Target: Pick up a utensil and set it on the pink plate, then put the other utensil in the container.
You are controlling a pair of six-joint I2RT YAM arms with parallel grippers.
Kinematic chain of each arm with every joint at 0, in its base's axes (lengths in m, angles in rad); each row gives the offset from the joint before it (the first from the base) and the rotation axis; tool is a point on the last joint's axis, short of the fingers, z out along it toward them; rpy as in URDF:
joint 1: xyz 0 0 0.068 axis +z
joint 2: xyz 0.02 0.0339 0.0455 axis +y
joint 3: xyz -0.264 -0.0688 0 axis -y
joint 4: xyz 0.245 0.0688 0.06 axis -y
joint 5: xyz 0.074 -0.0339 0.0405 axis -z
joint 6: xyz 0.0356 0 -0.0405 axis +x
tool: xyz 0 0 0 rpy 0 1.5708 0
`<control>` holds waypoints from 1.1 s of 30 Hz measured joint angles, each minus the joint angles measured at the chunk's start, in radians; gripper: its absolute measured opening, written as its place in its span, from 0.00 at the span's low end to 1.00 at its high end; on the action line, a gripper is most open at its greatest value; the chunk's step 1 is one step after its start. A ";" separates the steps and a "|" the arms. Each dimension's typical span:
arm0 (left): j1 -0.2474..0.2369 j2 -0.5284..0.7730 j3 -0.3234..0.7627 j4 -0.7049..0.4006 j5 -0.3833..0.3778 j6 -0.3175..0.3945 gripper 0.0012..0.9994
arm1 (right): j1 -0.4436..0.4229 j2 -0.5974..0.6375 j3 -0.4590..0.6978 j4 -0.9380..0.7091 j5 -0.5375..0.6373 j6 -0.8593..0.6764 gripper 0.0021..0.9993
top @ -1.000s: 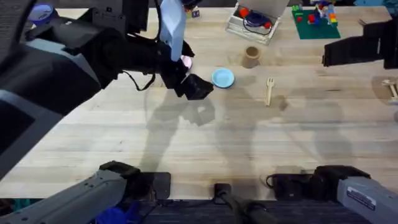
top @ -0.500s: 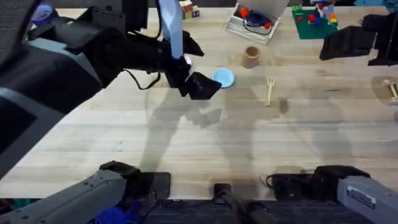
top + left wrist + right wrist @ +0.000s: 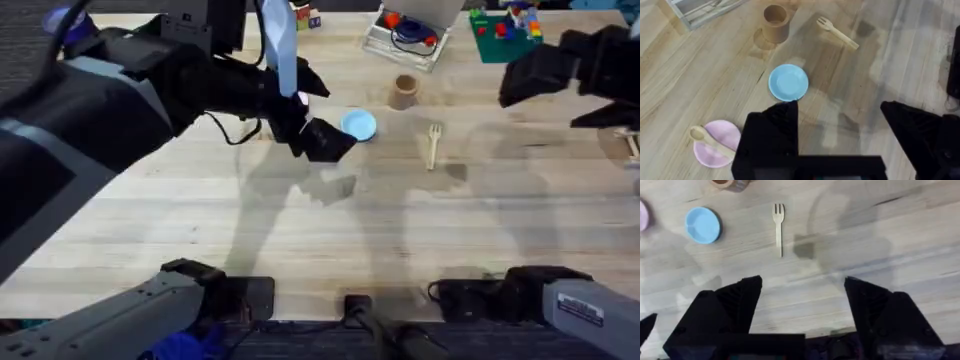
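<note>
The utensil, a pale wooden spoon [image 3: 705, 138], lies across the pink plate [image 3: 724, 134]. In the overhead view a sliver of the pink plate [image 3: 299, 98] peeks out beside my left arm. My left gripper [image 3: 840, 127] [image 3: 318, 112] hovers open and empty above the table, between the pink plate and the light blue plate. The wooden fork [image 3: 433, 145] [image 3: 778, 227] lies flat on the table, right of the blue plate. Behind it stands the brown cup container [image 3: 403, 91] [image 3: 775, 22]. High over the table's right side, my right gripper [image 3: 802, 300] [image 3: 520, 80] is open and empty, the fork ahead of it.
A light blue plate [image 3: 359, 125] [image 3: 702, 225] lies between the pink plate and the fork. A clear plastic box [image 3: 405, 30] and a green brick board [image 3: 505, 30] sit at the back. Another wooden piece [image 3: 630, 142] lies at the right edge.
My right arm has swung left, toward the fork. My left gripper shifted slightly right and has stayed near the plates.
</note>
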 joint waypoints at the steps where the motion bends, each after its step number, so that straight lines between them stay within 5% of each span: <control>1: 0.000 0.000 0.000 0.001 0.000 0.000 0.99 | 0.004 0.013 -0.004 0.002 0.000 0.015 1.00; 10: 0.000 0.000 0.000 0.002 0.000 0.000 0.99 | 0.013 0.160 -0.096 0.079 -0.002 0.138 1.00; 22: 0.000 0.000 0.000 0.002 0.000 0.000 0.99 | 0.122 0.200 -0.359 0.423 -0.003 0.162 1.00; 33: 0.000 0.000 0.000 0.002 0.000 0.000 0.99 | 0.140 0.298 -0.370 0.497 -0.002 0.163 1.00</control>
